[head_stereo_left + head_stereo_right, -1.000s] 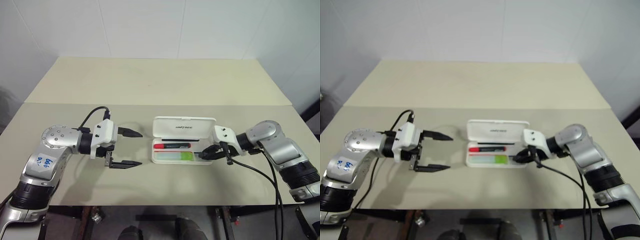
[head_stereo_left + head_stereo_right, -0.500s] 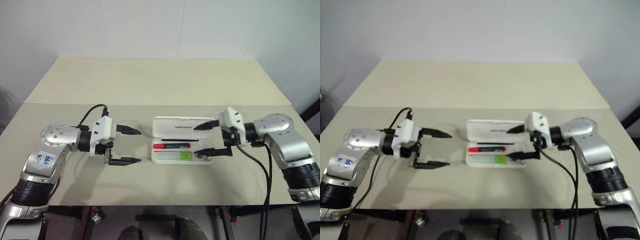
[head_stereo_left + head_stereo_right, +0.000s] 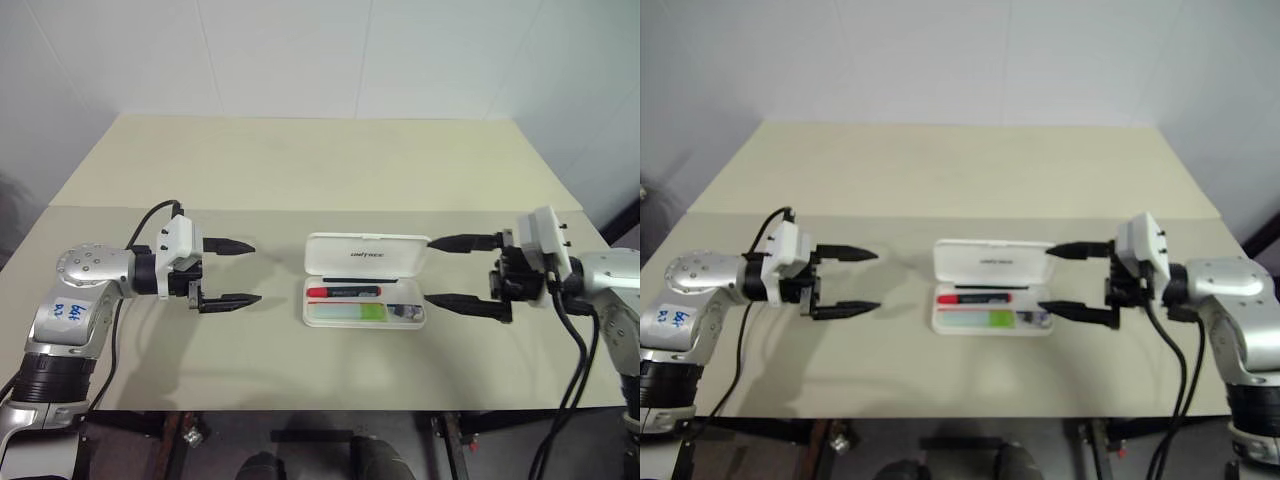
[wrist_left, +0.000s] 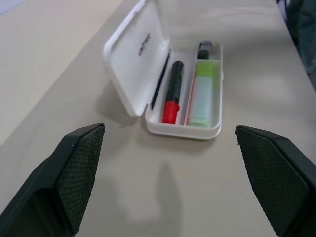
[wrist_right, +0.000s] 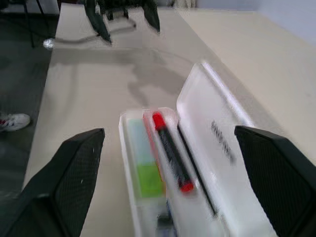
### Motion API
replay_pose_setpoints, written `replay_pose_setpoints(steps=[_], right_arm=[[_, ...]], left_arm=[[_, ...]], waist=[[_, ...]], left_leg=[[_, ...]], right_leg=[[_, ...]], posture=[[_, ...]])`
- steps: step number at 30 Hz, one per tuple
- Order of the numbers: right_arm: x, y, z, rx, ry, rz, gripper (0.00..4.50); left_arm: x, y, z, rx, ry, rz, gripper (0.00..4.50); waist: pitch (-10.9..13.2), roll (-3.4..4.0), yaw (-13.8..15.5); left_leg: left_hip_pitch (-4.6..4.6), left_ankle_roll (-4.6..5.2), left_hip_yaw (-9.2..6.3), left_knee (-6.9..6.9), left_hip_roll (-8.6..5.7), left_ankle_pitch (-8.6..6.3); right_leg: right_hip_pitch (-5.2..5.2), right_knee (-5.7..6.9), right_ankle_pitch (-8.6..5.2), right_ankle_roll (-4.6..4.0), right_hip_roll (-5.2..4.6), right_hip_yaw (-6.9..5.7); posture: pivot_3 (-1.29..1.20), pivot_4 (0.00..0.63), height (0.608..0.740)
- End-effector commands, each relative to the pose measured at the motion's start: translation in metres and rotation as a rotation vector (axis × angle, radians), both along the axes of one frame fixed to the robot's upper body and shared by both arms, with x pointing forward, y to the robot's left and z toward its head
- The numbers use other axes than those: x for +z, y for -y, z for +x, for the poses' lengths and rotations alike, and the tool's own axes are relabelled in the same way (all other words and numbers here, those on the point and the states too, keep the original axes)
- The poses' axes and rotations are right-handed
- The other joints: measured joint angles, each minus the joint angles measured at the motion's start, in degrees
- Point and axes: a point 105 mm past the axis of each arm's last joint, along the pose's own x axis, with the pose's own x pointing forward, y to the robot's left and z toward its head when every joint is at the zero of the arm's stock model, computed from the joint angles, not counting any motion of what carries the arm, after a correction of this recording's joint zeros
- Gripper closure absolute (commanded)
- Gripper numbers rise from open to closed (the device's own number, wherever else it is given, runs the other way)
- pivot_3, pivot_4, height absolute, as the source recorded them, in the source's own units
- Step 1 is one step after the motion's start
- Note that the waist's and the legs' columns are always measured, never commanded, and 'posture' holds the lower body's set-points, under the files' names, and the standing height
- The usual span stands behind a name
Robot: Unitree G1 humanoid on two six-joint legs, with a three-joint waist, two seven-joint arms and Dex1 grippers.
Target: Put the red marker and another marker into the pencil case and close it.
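Observation:
The white pencil case (image 3: 365, 250) lies open in the middle of the near table, its lid standing up at the back. Inside its tray, the red marker (image 3: 343, 292) lies along the back compartment and the pale green highlighter, the other marker (image 3: 352, 312), along the front one. Both also show in the left wrist view: red marker (image 4: 173, 91), highlighter (image 4: 203, 96). My left gripper (image 3: 235, 272) hovers open to the left of the case, fingers pointing at it. My right gripper (image 3: 452, 271) hangs open just right of the case, clear of it, nothing between its fingers.
Two beige tables meet at a seam (image 3: 300, 209) behind the case, the far one bare. White walls close the back. Cables trail from both wrists over the front edge (image 3: 330, 408).
My right gripper has opened wide and drawn back up and to the right, out of the case, leaving the green highlighter inside. My left gripper has slid left, away from the case.

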Motion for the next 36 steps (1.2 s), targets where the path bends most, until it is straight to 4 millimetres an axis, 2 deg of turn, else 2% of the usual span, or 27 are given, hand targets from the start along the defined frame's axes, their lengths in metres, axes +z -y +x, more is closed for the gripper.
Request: replay_pose_setpoints(steps=[1, 7, 15, 19, 25, 30, 36], right_arm=[[0.006, 0.009, -0.008, 0.003, 0.01, 0.004, 0.04], [-0.001, 0.008, -0.017, 0.018, -0.008, -0.001, 0.0], [0.0, 0.007, -0.01, -0.004, 0.012, 0.005, 0.0], [0.002, 0.006, -0.005, -0.018, 0.023, 0.012, 0.0], [0.004, 0.006, 0.005, -0.04, 0.032, 0.017, 0.0], [0.005, 0.002, 0.011, -0.049, 0.037, 0.027, 0.0], [0.003, -0.002, 0.011, -0.052, 0.029, 0.044, 0.0]], left_arm=[[0.014, -0.002, -0.002, -0.008, 0.051, -0.039, 0.0], [0.01, -0.006, -0.004, -0.004, 0.037, -0.064, 1.87], [0.007, -0.004, 0.001, 0.011, 0.038, -0.065, 4.47], [0.007, -0.002, 0.024, 0.127, 0.06, -0.089, 4.47], [0.004, 0.026, 0.051, 0.173, 0.08, -0.095, 4.47], [0.003, 0.058, 0.067, 0.13, 0.066, -0.093, 4.47], [0.001, 0.075, 0.073, 0.084, 0.062, -0.079, 4.47]], waist=[[0.0, 0.0, 0.01], [0.0, 0.0, -0.09], [0.0, 0.0, 0.0], [0.0, 0.0, 0.03], [0.0, -0.01, 0.18], [0.0, -0.01, 0.19], [0.0, -0.01, -0.02]], left_leg=[[0.0, 0.0, 0.0, 0.0, 0.0, 0.0], [0.0, 0.0, 0.02, 0.01, 0.01, 0.0], [0.02, -0.02, 0.02, 0.01, 0.01, 0.01], [0.03, -0.02, 0.01, 0.01, 0.0, 0.01], [0.02, -0.02, 0.0, 0.06, -0.1, 0.02], [-0.01, -0.02, 0.02, 0.05, -0.13, 0.02], [-0.03, -0.02, 0.04, 0.05, -0.09, 0.02]], right_leg=[[0.0, 0.0, 0.0, 0.0, -0.01, 0.01], [0.0, 0.01, 0.01, 0.01, -0.05, 0.05], [0.0, -0.01, 0.01, 0.01, -0.05, 0.04], [0.01, 0.0, 0.01, 0.01, -0.05, 0.05], [0.02, 0.01, 0.02, 0.03, -0.05, 0.03], [0.02, 0.06, 0.03, 0.05, -0.04, 0.03], [-0.01, 0.15, 0.03, 0.05, 0.0, 0.07]], posture=[[0.0, 0.15, 0.74], [0.0, 0.15, 0.74], [0.0, 0.15, 0.74], [0.0, 0.15, 0.74], [0.0, 0.15, 0.74], [0.0, 0.15, 0.74], [0.0, 0.15, 0.74]])
